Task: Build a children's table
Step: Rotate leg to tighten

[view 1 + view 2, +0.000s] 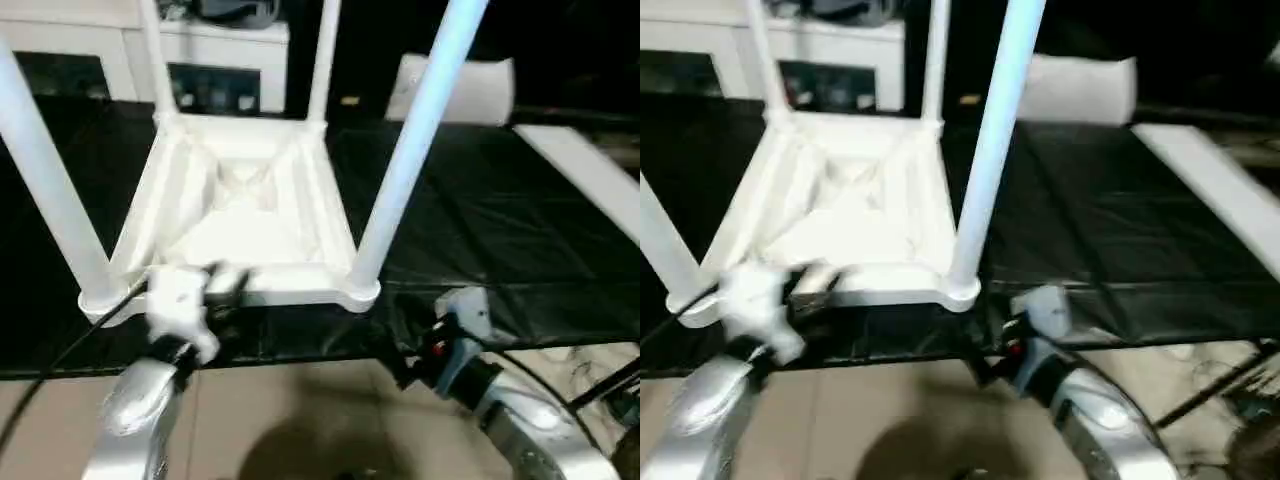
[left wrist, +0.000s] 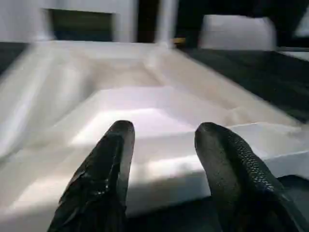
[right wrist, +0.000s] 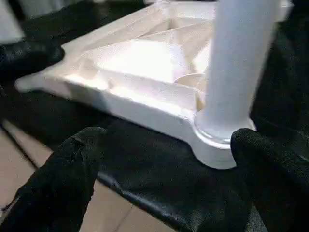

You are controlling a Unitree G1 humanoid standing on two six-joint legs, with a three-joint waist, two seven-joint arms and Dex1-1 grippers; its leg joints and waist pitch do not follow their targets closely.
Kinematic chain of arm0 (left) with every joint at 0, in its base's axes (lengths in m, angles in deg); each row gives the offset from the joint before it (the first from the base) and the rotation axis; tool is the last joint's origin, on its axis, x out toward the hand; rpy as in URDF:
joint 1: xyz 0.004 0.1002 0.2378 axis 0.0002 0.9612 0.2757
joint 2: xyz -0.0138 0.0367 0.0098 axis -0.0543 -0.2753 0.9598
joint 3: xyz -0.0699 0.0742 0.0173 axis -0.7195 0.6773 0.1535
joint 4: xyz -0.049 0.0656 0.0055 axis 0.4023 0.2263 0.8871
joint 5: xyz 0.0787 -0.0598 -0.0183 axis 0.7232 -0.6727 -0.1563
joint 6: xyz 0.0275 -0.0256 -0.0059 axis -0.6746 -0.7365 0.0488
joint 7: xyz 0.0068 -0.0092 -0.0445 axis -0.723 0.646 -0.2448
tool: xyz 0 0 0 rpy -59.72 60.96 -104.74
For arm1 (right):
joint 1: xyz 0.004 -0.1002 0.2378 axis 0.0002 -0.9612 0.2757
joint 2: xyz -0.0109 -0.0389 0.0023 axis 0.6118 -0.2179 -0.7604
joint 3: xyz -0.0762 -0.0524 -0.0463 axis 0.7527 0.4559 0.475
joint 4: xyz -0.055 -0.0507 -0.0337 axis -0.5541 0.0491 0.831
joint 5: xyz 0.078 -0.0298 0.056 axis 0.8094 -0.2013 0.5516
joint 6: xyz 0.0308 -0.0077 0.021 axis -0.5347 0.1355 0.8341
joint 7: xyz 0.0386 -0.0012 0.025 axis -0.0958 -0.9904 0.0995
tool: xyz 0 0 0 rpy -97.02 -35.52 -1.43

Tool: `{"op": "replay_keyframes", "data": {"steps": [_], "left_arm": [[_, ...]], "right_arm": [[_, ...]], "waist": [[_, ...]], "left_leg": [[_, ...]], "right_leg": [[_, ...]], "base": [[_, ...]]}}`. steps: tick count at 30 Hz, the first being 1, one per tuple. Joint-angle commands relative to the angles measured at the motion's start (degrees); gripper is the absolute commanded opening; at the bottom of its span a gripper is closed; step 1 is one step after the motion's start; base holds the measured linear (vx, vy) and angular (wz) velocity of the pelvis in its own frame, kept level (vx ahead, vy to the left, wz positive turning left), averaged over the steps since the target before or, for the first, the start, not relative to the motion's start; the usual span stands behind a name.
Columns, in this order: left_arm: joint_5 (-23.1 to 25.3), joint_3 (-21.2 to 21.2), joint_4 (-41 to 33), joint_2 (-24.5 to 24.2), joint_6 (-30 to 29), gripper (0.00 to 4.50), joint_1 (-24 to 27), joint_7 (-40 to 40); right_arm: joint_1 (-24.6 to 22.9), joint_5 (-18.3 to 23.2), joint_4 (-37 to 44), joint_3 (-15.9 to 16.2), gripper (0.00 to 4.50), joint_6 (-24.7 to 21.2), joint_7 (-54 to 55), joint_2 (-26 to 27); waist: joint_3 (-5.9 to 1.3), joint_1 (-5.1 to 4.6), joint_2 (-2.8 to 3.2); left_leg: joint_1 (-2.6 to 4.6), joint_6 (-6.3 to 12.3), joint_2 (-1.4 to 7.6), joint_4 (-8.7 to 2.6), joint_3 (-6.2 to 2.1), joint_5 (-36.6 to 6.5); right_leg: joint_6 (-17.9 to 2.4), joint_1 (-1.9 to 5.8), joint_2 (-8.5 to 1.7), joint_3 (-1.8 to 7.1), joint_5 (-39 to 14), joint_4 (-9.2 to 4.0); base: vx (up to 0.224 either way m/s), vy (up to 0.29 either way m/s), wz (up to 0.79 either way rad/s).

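The children's table (image 1: 240, 215) lies upside down on the black-covered bench, its ribbed underside facing up. Four white legs stand in its corner sockets: the near right leg (image 1: 410, 150), the near left leg (image 1: 45, 170) and two far ones (image 1: 322, 55). My left gripper (image 2: 161, 128) sits at the tabletop's near rim (image 1: 225, 280), its fingers apart with only the rim showing beyond them. My right gripper (image 3: 169, 134) is wide open just in front of the near right corner socket (image 3: 215, 145), touching nothing.
A white cabinet with glass doors (image 1: 215, 60) stands behind the bench at the left. A flat white panel (image 1: 590, 170) lies on the black cover (image 1: 500, 220) at the right. A white block (image 1: 470, 90) sits at the back. Tan floor (image 1: 300, 420) lies below the bench's front edge.
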Motion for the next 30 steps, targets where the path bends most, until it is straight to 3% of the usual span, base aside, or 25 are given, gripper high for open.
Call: {"op": "replay_keyframes", "data": {"steps": [1, 2, 3, 4, 6, 7, 9, 10, 14, 18, 20, 21, 23, 25, 27, 30], "left_arm": [[2.1, 0.5, -2.3, 1.0, -1.6, 2.69, 1.5, -1.6], [2.8, 0.1, -3.3, 1.2, -1.8, 2.75, 2.8, -2.0], [2.3, 0.3, -4.9, 1.4, -1.9, 2.87, 4.6, -1.8], [2.7, 0.6, -5.9, 1.3, -2.1, 2.97, 6.0, -2.0], [2.9, 0.6, -7.8, 2.1, -1.7, 3.04, 8.7, -3.6], [2.9, 0.6, -8.2, 2.2, -1.9, 3.11, 9.2, -4.2], [3.4, 0.1, -9.9, 3.1, -2.2, 3.30, 11.0, -7.0], [3.6, -0.2, -10.5, 3.5, -2.0, 3.41, 11.5, -7.9], [6.7, -3.2, -10.0, 5.5, -1.2, 3.53, 12.0, -12.9], [7.4, -6.5, -6.6, 4.5, 1.3, 3.79, 10.0, -16.1], [6.5, -7.9, -4.3, 2.8, 2.2, 3.87, 7.5, -16.8], [6.3, -8.8, -2.8, 1.5, 2.3, 3.87, 5.5, -16.8], [6.0, -10.2, 0.1, -1.0, 2.0, 4.14, 1.4, -16.6], [6.0, -11.4, 2.4, -2.9, 1.7, 4.25, -2.0, -16.4], [5.5, -12.0, 3.5, -3.6, 1.8, 4.34, -3.8, -16.0], [3.5, -11.7, 6.0, -5.1, 1.6, 4.43, -7.0, -13.4]], "right_arm": [[0.6, -0.2, -1.7, 0.1, 4.50, 1.8, -1.8, -0.4], [1.0, 0.1, -2.4, 0.3, 4.50, 2.3, -2.9, -0.4], [1.9, 0.3, -3.2, 0.3, 4.50, 2.9, -3.6, -0.5], [2.5, 0.3, -3.8, 0.4, 4.50, 3.2, -3.8, -0.6], [3.8, 0.8, -4.9, 0.4, 4.50, 3.1, -3.8, -0.2], [3.9, 0.7, -5.1, 0.6, 4.50, 3.2, -3.9, -0.2], [4.7, 0.6, -6.1, 1.4, 4.50, 3.9, -4.4, -0.3], [4.8, 0.8, -6.4, 1.6, 4.50, 4.1, -4.7, -0.3], [6.4, 0.7, -8.5, 1.9, 4.50, 4.9, -5.3, 0.5], [8.0, 0.5, -9.8, 2.6, 4.50, 5.6, -6.4, 0.6], [8.9, 0.6, -10.4, 3.1, 4.50, 6.0, -7.1, 0.6], [9.6, 0.6, -11.0, 3.3, 4.50, 6.3, -7.2, 0.7], [10.8, 0.1, -12.2, 3.2, 4.50, 7.0, -6.6, 1.2], [12.0, -0.7, -13.8, 2.4, 4.50, 8.1, -5.2, 1.8], [12.6, -1.4, -14.9, 1.6, 4.50, 8.9, -4.0, 2.1], [14.2, -3.5, -18.0, -1.2, 4.50, 10.3, 0.8, 2.5]], "waist": [[-1.60, 1.46, 0.28], [-2.09, 1.93, -0.35], [-1.92, 2.24, -0.41], [-2.05, 2.55, -0.12], [-1.66, 2.71, -0.83], [-1.57, 2.90, 0.06], [-1.54, 2.88, -0.48], [-1.66, 2.92, -0.25], [-1.56, 2.81, -0.62], [-1.94, 2.59, -0.54], [-2.55, 2.73, -0.70], [-2.42, 2.72, -0.69], [-2.85, 2.93, 0.05], [-2.96, 2.76, -0.23], [-3.02, 2.75, -0.15], [-2.94, 2.91, 0.01]], "left_leg": [[-0.78, -2.14, 0.42, -4.46, -1.84, -20.0], [-0.39, -1.55, 0.60, -3.44, -1.77, -14.0], [-1.22, -0.88, 1.15, -4.82, -1.96, -8.5], [-1.34, -1.15, 1.51, -5.85, -1.73, -8.8], [-1.17, -1.30, 1.62, -6.54, -1.41, -12.5], [-1.01, -1.59, 1.89, -6.84, -1.63, -14.5], [-0.91, -2.01, 2.17, -7.07, -1.69, -16.4], [-0.69, -2.23, 2.40, -7.19, -1.79, -17.2], [-0.54, -2.37, 2.53, -7.63, -1.82, -17.7], [-0.56, -3.19, 2.62, -8.00, -2.24, -17.7], [-0.25, -2.60, 2.76, -7.67, -2.09, -13.6], [-0.45, -2.39, 2.65, -7.77, -2.04, -12.6], [-0.01, -2.58, 2.53, -7.62, -1.88, -10.6], [-0.26, -2.65, 2.51, -7.59, -1.86, -8.8], [-0.03, -2.75, 2.43, -7.43, -1.65, -8.2], [0.21, -3.59, 2.36, -7.53, -1.29, -9.4]], "right_leg": [[1.8, -0.92, -6.87, 4.31, -41.0, -8.94], [2.8, -1.49, -7.37, 4.92, -45.4, -9.73], [1.5, -0.97, -6.59, 4.64, -42.1, -9.19], [0.0, -0.95, -5.13, 3.70, -35.9, -8.33], [-1.3, -1.27, -4.04, 2.96, -33.3, -8.33], [-2.2, -1.28, -4.01, 2.77, -32.1, -8.08], [-2.5, -1.18, -3.77, 2.46, -30.3, -7.98], [-2.8, -1.18, -3.73, 2.53, -27.8, -7.82], [-3.3, -0.90, -3.48, 2.42, -23.0, -7.55], [-3.4, -0.06, -3.45, 2.15, -17.8, -7.29], [-4.6, 0.17, -3.30, 2.22, -9.8, -6.57], [-4.8, 0.23, -3.18, 2.21, -8.0, -6.44], [-6.3, 0.26, -3.04, 2.14, -0.9, -5.67], [-7.0, 0.70, -3.17, 2.10, 2.4, -5.30], [-7.4, 0.48, -3.14, 2.09, 3.4, -5.23], [-8.3, 0.40, -3.38, 2.23, 0.7, -5.33]], "base": [[-0.026, -0.098, -0.13], [-0.026, -0.098, -0.13], [-0.042, -0.088, 0.01], [-0.028, -0.070, 0.00], [-0.014, -0.035, 0.00], [0.000, 0.000, 0.00], [0.000, 0.000, 0.00], [0.000, 0.000, 0.00], [0.000, 0.000, 0.00], [0.000, 0.000, 0.00], [0.055, 0.025, -0.02], [0.000, 0.000, 0.00], [0.000, 0.000, 0.00], [0.000, 0.000, 0.00], [0.000, 0.000, 0.00], [0.000, 0.000, 0.00]]}}
